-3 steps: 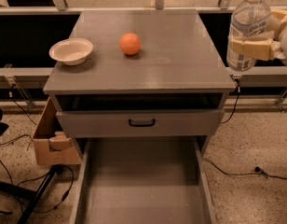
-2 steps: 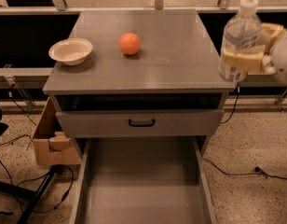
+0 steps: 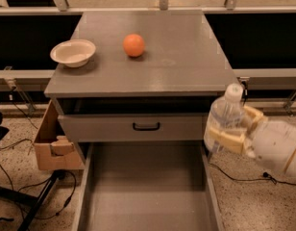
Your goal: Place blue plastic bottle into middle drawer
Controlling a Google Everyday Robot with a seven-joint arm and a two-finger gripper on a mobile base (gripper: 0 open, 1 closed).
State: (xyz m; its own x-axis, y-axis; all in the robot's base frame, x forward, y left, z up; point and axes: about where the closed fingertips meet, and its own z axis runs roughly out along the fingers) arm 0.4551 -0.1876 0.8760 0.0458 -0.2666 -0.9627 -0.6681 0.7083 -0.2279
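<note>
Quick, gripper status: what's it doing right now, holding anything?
Gripper: shut on the blue plastic bottle, holding it upright by the right wall of the open middle drawer.

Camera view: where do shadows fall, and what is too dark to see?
Camera view: the orange and bowl cast short shadows on the cabinet top; the slot under that top is black; the gripper, at the middle drawer's right edge, holds the blue plastic bottle.

Clear plastic bottle (image 3: 225, 114) in smooth cream hand (image 3: 230, 133) beside matt gray drawer (image 3: 143, 186)
</note>
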